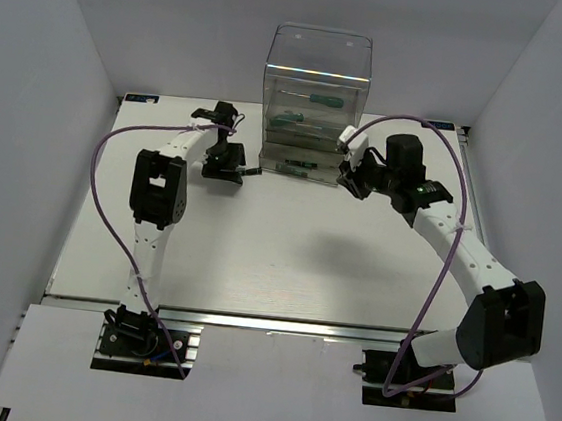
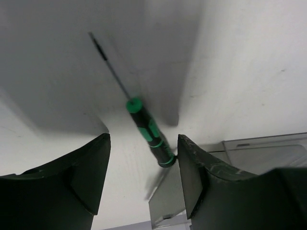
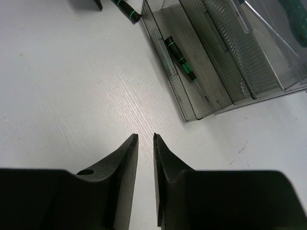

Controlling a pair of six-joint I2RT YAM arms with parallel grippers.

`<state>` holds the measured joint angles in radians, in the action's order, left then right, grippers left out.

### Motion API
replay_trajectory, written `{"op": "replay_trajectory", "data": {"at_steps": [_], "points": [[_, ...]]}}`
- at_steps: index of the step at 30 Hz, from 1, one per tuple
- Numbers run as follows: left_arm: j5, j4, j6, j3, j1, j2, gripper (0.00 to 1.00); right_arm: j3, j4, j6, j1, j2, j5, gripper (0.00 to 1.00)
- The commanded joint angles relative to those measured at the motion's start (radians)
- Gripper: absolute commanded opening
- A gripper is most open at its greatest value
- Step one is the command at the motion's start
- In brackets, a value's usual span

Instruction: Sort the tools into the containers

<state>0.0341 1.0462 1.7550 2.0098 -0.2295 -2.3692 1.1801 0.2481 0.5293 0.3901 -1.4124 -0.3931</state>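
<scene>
Left gripper (image 2: 144, 139) jaws wide apart and empty. A green-and-black screwdriver (image 2: 133, 104) lies flat on the table (image 2: 249, 72) just past them, maybe touching one finger. Right gripper (image 3: 145, 136) jaws barely apart, holding nothing, near the open bottom drawer (image 3: 192, 111), which holds a second screwdriver (image 3: 181, 60).

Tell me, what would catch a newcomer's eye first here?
A tall clear plastic box of stacked drawers stands at the far middle of the table. By its front left corner, the left gripper hangs wide open over a green-and-black screwdriver lying on the table. The right gripper, jaws barely apart and empty, points toward a pulled-out drawer holding a second screwdriver.
</scene>
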Motion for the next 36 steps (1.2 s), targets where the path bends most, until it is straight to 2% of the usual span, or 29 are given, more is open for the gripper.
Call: {"op": "replay_trajectory", "data": {"at_steps": [1, 11, 19, 22, 23, 24, 29, 33, 36], "points": [[-0.046, 0.035, 0.012, 0.072, 0.007, -0.011, 0.68, -0.028, -0.027, -0.017, -0.005, 0.036, -0.016, 0.25], [-0.042, 0.092, 0.012, 0.047, 0.007, -0.042, 0.62, -0.062, -0.023, -0.032, -0.022, 0.07, -0.03, 0.23], [-0.063, 0.158, -0.003, 0.035, 0.012, -0.047, 0.46, -0.059, -0.013, -0.037, -0.03, 0.092, -0.049, 0.22], [-0.063, 0.144, -0.023, -0.008, 0.018, -0.033, 0.36, -0.062, -0.001, -0.034, -0.034, 0.107, -0.07, 0.22], [-0.06, 0.144, -0.028, -0.023, 0.018, -0.027, 0.36, -0.065, 0.002, -0.035, -0.034, 0.116, -0.075, 0.22], [-0.054, 0.112, -0.04, -0.067, 0.019, -0.01, 0.28, -0.066, 0.006, -0.04, -0.034, 0.125, -0.085, 0.22], [-0.013, -0.009, -0.077, -0.242, 0.027, 0.074, 0.14, -0.086, 0.016, -0.046, -0.034, 0.15, -0.104, 0.22], [0.023, -0.164, -0.175, -0.359, 0.032, 0.171, 0.01, -0.109, 0.022, -0.043, -0.034, 0.17, -0.11, 0.21], [0.081, -0.256, -0.215, -0.434, 0.025, 0.258, 0.0, -0.119, 0.023, -0.041, -0.034, 0.185, -0.112, 0.21]]}}
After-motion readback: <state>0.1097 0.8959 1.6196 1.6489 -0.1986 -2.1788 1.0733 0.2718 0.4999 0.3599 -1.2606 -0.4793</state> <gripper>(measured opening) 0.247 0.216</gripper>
